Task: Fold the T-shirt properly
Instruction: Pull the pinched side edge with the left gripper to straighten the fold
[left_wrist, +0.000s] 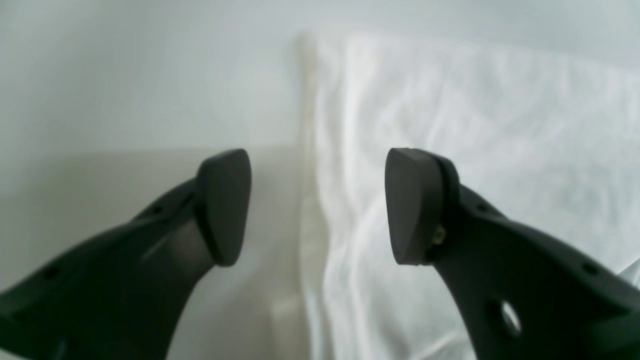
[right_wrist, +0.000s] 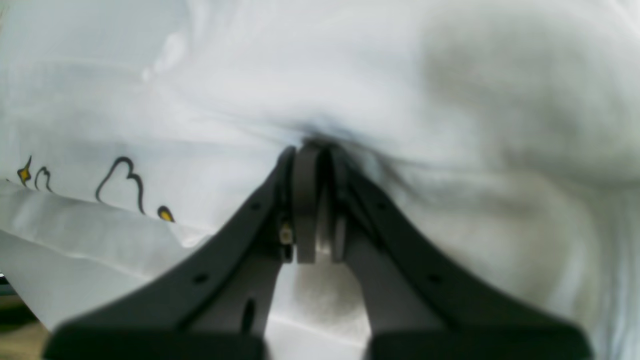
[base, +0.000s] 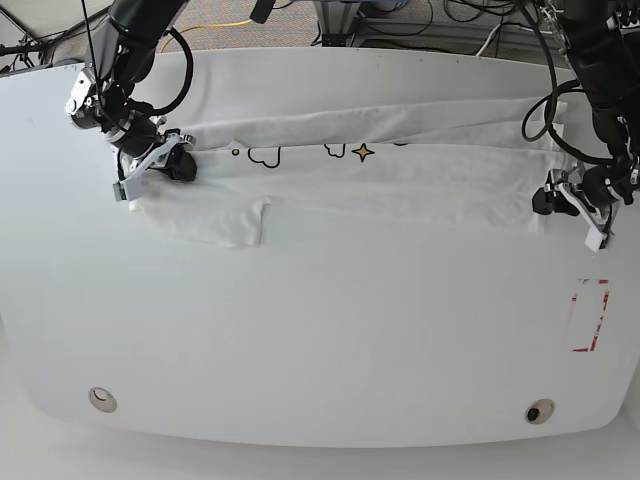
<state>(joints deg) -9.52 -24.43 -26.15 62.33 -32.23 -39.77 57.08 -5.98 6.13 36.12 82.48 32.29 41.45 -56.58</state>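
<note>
Folding: lengthwise fold looks partly laid, judging from the T-shirt (base: 380, 170) lying as a long band across the far half of the counter (base: 320, 340)
Right claw (right_wrist: 314, 150): pinched tight on the T-shirt, cloth bunched and puckered at its tips; printed cloud outlines and yellow marks sit off to its left in the wrist view
Left claw (left_wrist: 318, 207): spread wide, holding nothing; the shirt's straight edge runs up between its tips, cloth under one tip, bare counter under the other
Left claw in base view (base: 560, 200): raised, just beside the band's end, contact with cloth not clear
Sleeve (base: 225, 222): flap sticks out toward the near edge just past the right claw (base: 170, 165), not tucked in
Print: clouds and a yellow star show along the band's upper fold line
Risk 1: only one end is gripped; if the right claw pulls or lifts alone, the band will likely skew and the far end drag or stay put
Risk 2: left claw straddles the edge; closing from here could catch only the top layer, or nip nothing, and the fold opens when lifted
Risk 3: bunched cloth at the right claw means a crooked pinch, so a crease could set slanted
Risk 4: loose sleeve flap may get trapped outside the next fold
Red-marked tag (base: 588, 315): on the counter near the left claw, apart from the shirt
</note>
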